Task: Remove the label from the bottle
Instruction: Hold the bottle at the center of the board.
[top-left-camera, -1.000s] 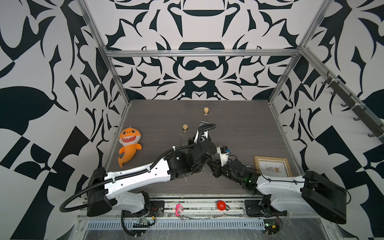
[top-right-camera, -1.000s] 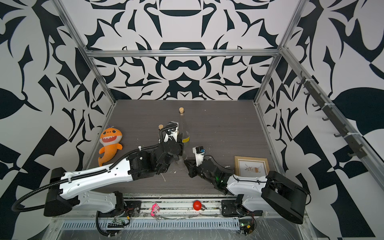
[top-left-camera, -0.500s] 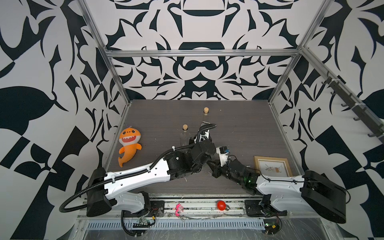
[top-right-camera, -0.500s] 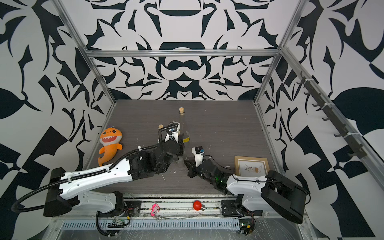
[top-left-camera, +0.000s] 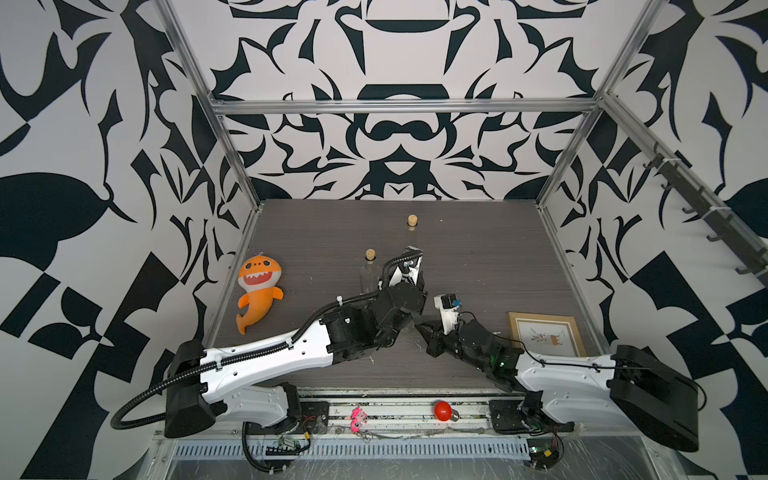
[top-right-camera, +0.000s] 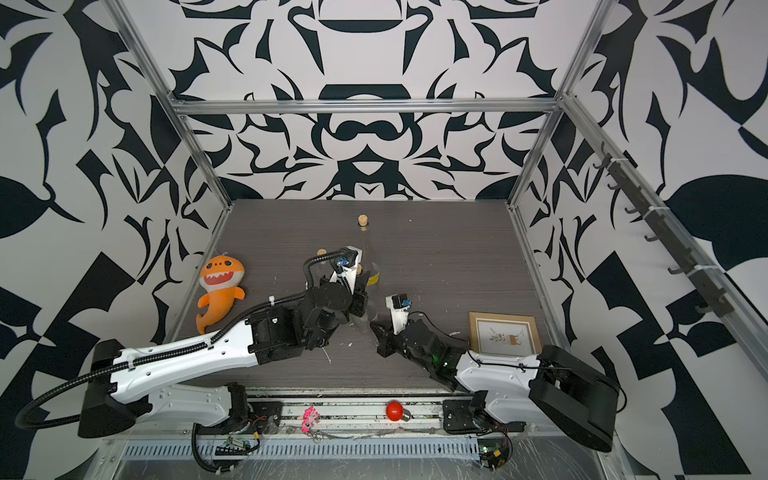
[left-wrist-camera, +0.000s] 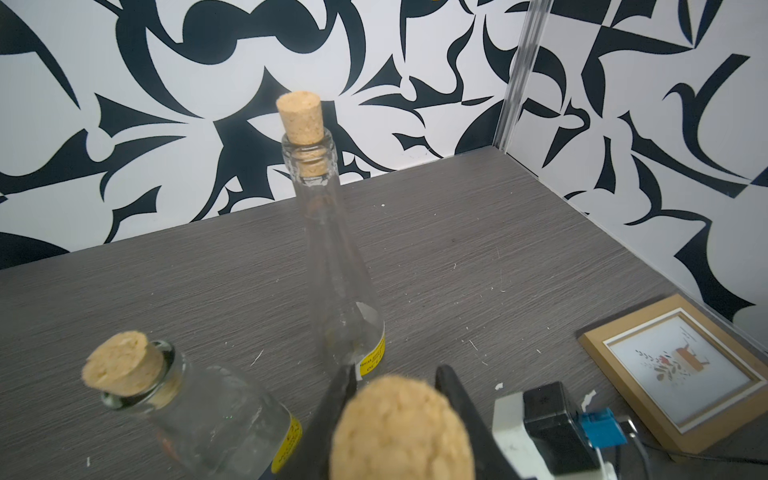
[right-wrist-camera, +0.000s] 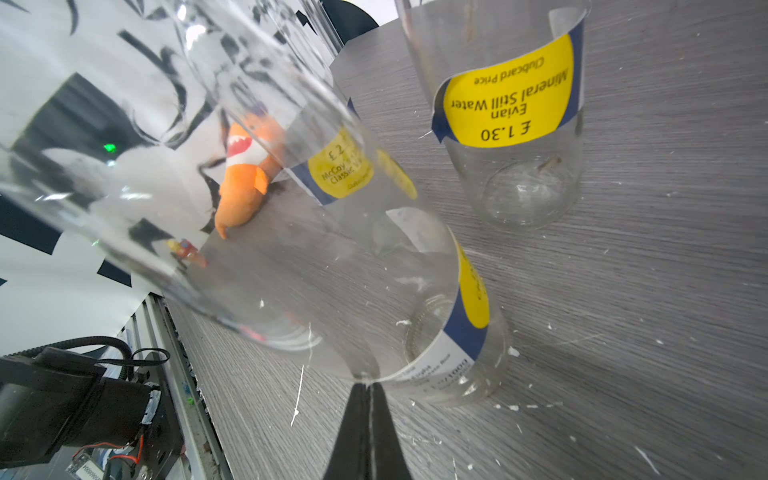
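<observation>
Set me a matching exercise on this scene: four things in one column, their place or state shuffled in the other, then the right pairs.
Column one
1. orange shark plush
2. framed picture
3. red light bulb
4. right gripper

Column two
A. on the metal rail in front of the table
B. shut, tips at the foot of a labelled glass bottle
C. lying near the table's left edge
D. flat near the table's right edge

Pairs: 1-C, 2-D, 3-A, 4-B
</observation>
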